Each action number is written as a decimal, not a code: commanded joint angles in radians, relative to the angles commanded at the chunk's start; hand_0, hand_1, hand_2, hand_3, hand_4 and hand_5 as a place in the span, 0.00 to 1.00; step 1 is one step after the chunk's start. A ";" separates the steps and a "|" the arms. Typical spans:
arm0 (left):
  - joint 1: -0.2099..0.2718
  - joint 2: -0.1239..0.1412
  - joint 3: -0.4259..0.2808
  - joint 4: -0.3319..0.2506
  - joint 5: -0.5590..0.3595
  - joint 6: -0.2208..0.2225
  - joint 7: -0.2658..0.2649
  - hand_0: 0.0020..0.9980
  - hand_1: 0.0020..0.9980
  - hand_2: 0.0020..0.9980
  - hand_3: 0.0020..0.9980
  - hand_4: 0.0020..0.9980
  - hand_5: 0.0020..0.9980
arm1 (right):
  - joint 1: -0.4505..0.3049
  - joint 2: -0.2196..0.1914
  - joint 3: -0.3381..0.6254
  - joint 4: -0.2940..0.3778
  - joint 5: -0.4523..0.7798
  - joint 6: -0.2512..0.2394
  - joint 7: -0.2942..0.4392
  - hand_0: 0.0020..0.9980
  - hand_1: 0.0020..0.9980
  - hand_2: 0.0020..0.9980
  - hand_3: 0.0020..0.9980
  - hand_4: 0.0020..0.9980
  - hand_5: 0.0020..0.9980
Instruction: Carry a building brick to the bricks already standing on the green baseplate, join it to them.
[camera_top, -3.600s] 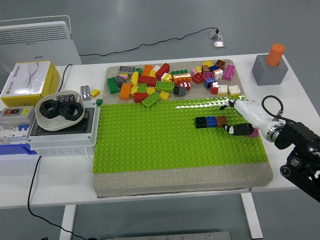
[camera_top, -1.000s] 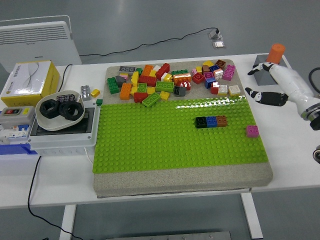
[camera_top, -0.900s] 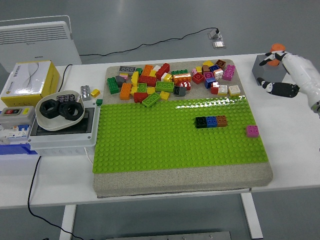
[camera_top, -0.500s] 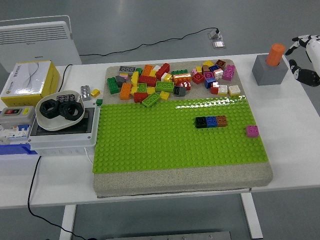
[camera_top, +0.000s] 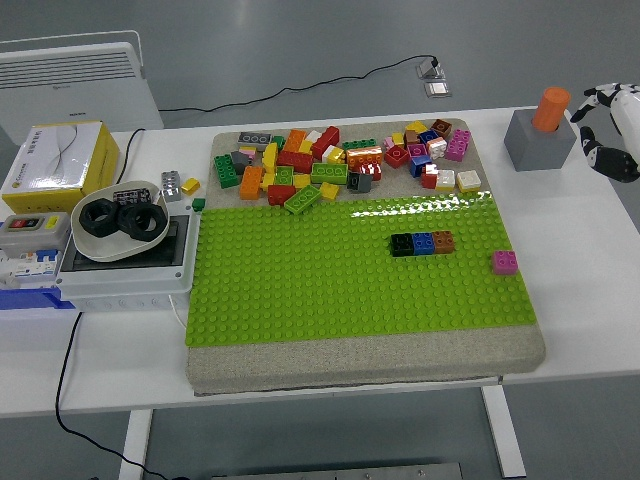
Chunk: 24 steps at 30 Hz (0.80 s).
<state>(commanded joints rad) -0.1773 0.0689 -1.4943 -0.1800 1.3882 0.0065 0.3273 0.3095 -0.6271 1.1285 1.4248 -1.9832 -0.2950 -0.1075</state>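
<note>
Fingers of the right hand are spread and hold nothing, at the far right edge above the tabletop, beside the grey block with the orange peg. A pink brick sits at the green baseplate's right edge, apart from the black-blue-brown row (not joined). Judging by this, the joining step remains: the next move calls for reaching back, gripping the pink brick and pressing it against the row's brown end.
</note>
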 joint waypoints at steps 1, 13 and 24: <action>0.000 0.000 0.000 0.000 0.000 0.000 0.000 0.74 0.73 0.67 0.81 0.83 1.00 | -0.002 0.002 0.000 -0.004 0.010 -0.002 0.001 0.81 0.82 0.78 0.50 0.52 0.00; 0.001 0.000 -0.002 0.000 0.002 -0.001 -0.001 0.74 0.73 0.68 0.81 0.83 1.00 | -0.027 0.010 0.029 -0.031 0.057 -0.032 -0.021 0.82 0.85 0.85 0.63 0.77 0.09; 0.000 0.000 -0.006 0.000 0.005 -0.001 -0.002 0.74 0.73 0.68 0.81 0.83 1.00 | -0.041 0.008 0.047 -0.038 0.058 -0.116 -0.017 0.79 0.82 0.79 0.43 0.65 0.01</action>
<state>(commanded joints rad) -0.1770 0.0689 -1.5002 -0.1800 1.3936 0.0055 0.3256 0.2682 -0.6192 1.1757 1.3864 -1.9254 -0.4113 -0.1245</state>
